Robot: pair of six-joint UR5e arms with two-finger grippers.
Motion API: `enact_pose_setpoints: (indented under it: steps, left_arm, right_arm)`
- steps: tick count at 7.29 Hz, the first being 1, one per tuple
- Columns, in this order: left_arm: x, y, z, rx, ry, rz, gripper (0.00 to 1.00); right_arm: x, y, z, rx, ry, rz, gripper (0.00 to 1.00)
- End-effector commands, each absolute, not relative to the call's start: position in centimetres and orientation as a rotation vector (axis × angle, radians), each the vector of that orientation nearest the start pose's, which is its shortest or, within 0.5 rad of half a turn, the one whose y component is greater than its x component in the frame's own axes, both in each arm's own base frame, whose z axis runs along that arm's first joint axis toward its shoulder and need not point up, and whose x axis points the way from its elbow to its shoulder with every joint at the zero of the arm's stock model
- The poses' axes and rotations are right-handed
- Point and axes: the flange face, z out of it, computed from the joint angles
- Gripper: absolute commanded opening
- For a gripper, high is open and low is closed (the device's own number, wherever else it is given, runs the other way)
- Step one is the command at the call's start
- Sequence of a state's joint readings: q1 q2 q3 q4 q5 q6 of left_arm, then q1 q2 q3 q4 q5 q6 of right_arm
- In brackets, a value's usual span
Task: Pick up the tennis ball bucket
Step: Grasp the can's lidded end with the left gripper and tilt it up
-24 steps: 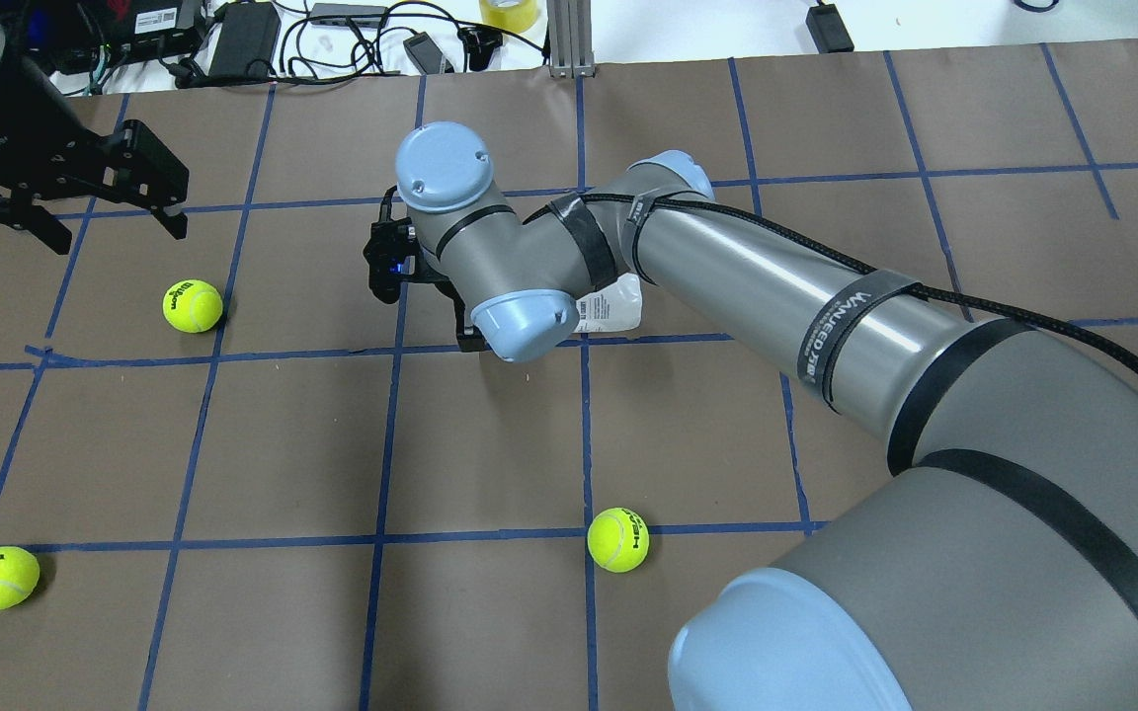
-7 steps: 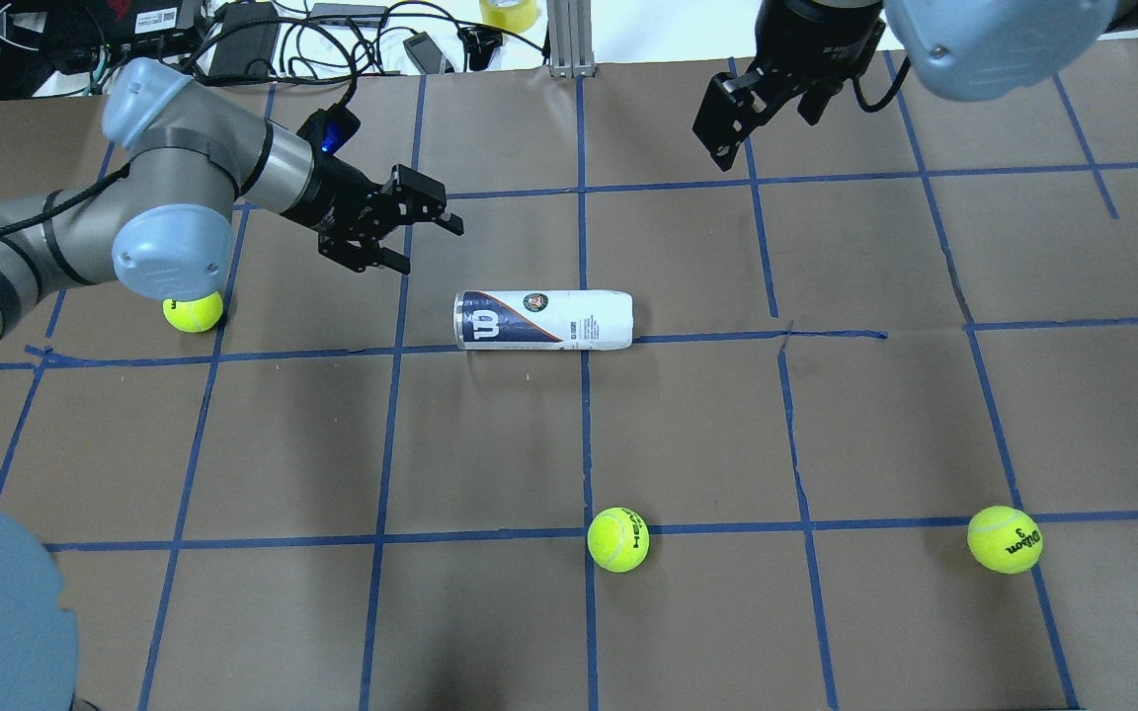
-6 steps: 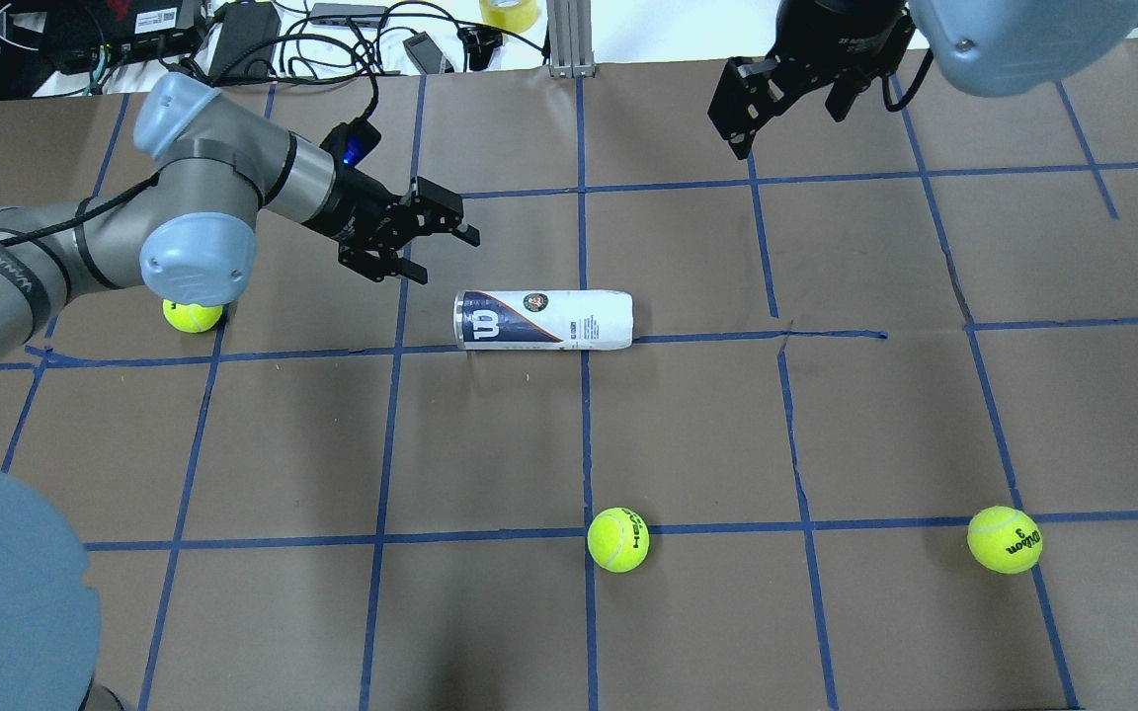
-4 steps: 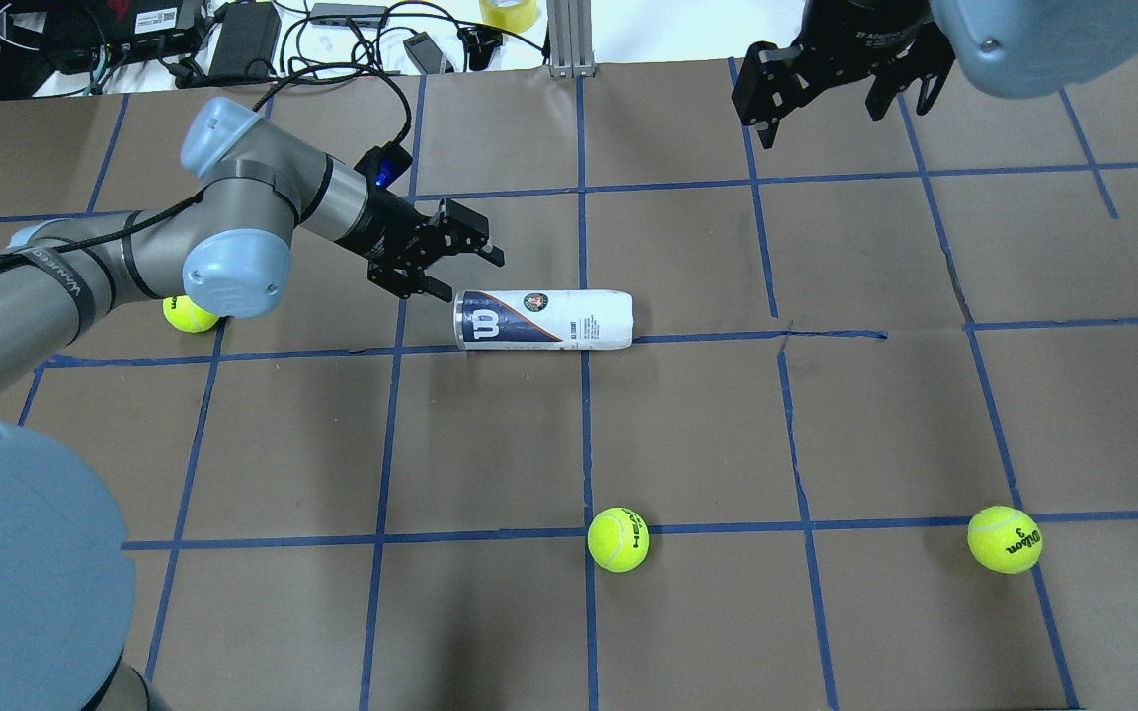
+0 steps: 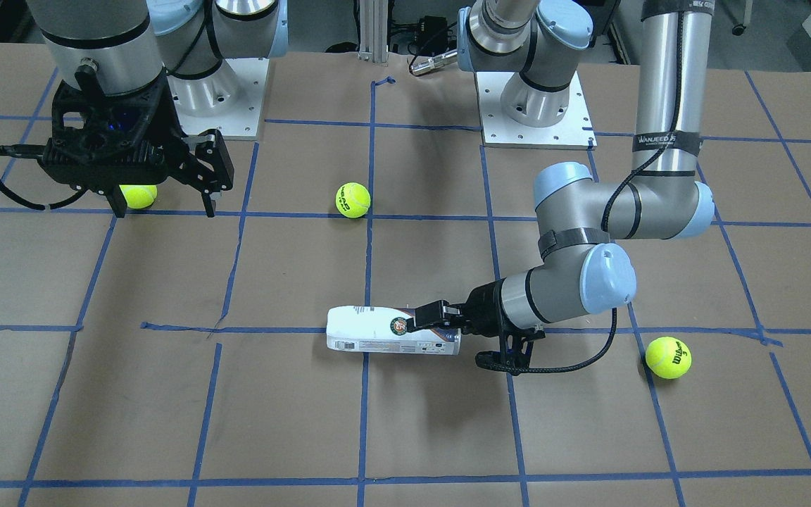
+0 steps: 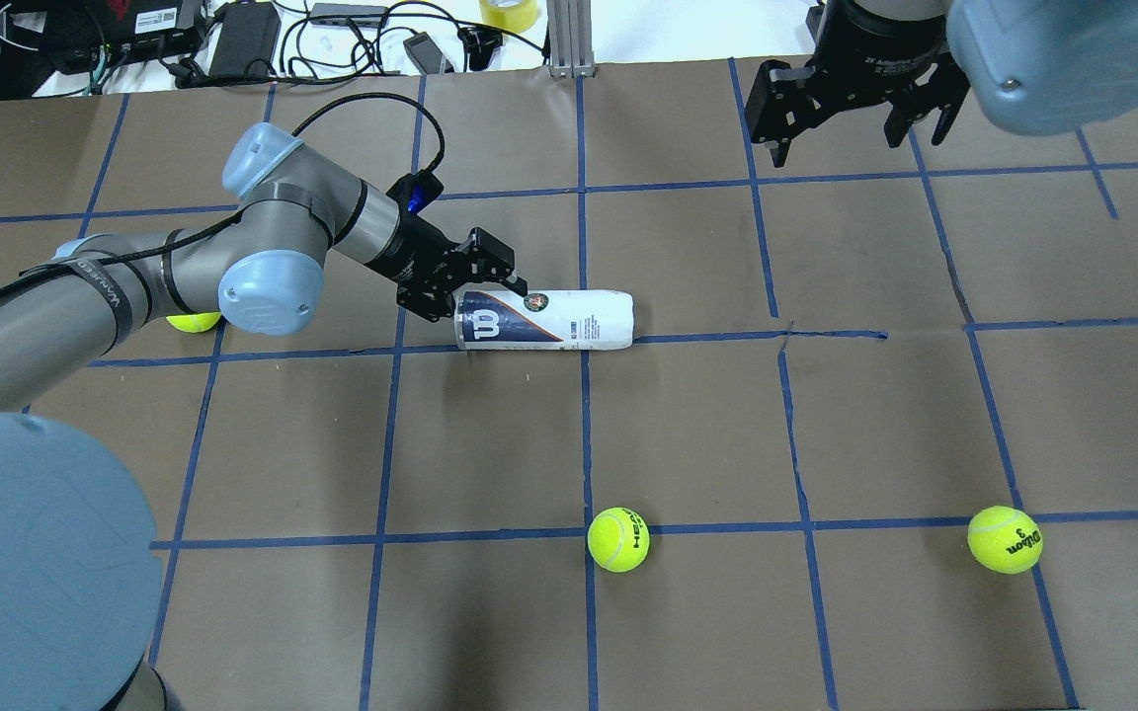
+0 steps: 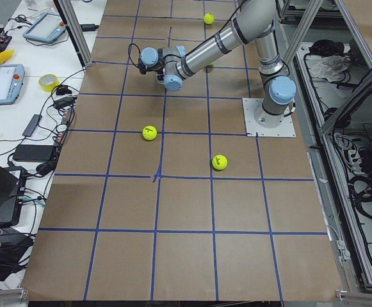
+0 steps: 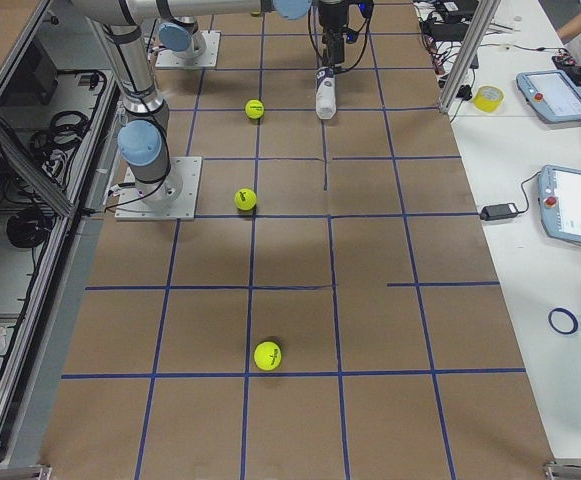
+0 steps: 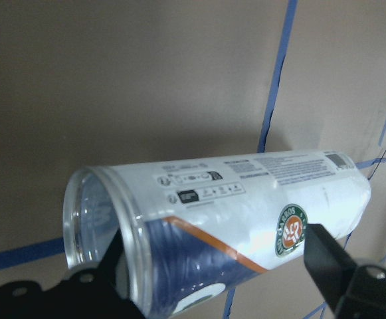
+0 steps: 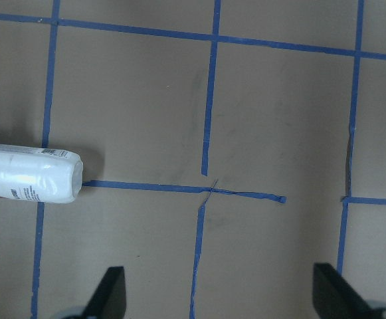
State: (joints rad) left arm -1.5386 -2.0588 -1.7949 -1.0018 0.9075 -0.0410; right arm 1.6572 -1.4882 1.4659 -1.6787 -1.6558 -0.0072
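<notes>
The bucket (image 6: pixel 549 319) lies on its side on the brown surface (image 6: pixel 688 425), lengthwise along a blue tape line (image 6: pixel 757 337), not lifted. Its clear open mouth faces the left pincer (image 6: pixel 475 296); its white closed end points away from it.

The left pincer is low, right at the mouth end, with its fingers apart. In the left wrist view one finger (image 9: pixel 342 269) sits outside the labelled wall, beside the round logo (image 9: pixel 292 229). The other finger (image 9: pixel 86 292) is at the rim of the mouth. The wall appears to stand between the two, though I cannot tell whether the lower finger is inside the mouth or just beneath it. Nor can I tell whether either pad touches the plastic.

The right pincer (image 6: pixel 846 138) hangs high, well apart from the bucket, beyond its closed end. Its fingers are spread wide. Its wrist view looks straight down on bare surface, with the bucket's closed end off to one side of the fingers.

Behind the left pincer, back along its arm, a ball (image 6: pixel 192 321) peeks out from under the elbow. A second ball (image 6: pixel 617 539) lies well apart from that pincer, on the robot's side of the bucket. A third ball (image 6: pixel 1005 539) lies farther toward the robot's right, nearer the robot than the right pincer.
</notes>
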Motion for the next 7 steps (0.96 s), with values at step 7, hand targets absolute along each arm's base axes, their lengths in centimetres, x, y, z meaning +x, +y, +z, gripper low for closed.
enact_pose_setpoints:
  steps: [7]
  left_arm:
    - [-16.1,-65.8,38.9,0.694,-2.687,0.078,0.00]
  right_arm:
    - [16.8,-49.5,48.4,-0.173,3.217,0.225,1.00]
